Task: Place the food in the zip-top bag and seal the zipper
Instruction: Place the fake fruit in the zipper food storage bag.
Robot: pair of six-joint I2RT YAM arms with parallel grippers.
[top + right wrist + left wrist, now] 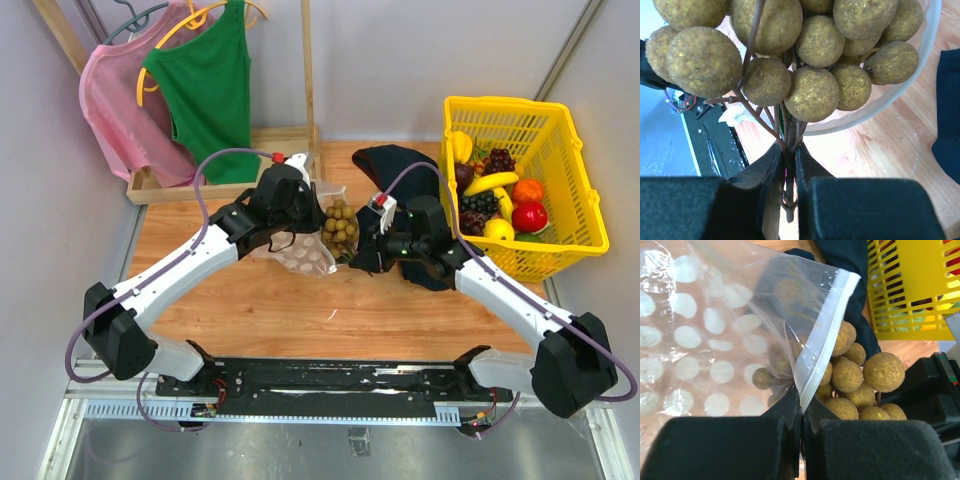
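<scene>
My right gripper (pixel 789 156) is shut on the brown stem of the tan longan cluster (pixel 810 92) and holds it at the mouth of the zip-top bag (pixel 715 340). My left gripper (pixel 802 412) is shut on the bag's white zipper strip (pixel 827 335) and holds the mouth up. The bag is clear with white dots. In the top view the longan cluster (pixel 340 225) sits between both grippers, with the bag (pixel 300 258) below my left gripper (pixel 318 222). Part of the cluster shows behind the bag's plastic. Lemon, banana (pixel 490 183), apple (pixel 530 216) and grapes (pixel 498 160) lie in the basket.
A yellow lattice basket (pixel 570 215) stands at the right, close behind my right arm. A dark navy cloth (pixel 400 165) lies under and behind my right gripper (pixel 362 240). A wooden rack base (pixel 200 185) with a pink and a green top on hangers stands at the back left.
</scene>
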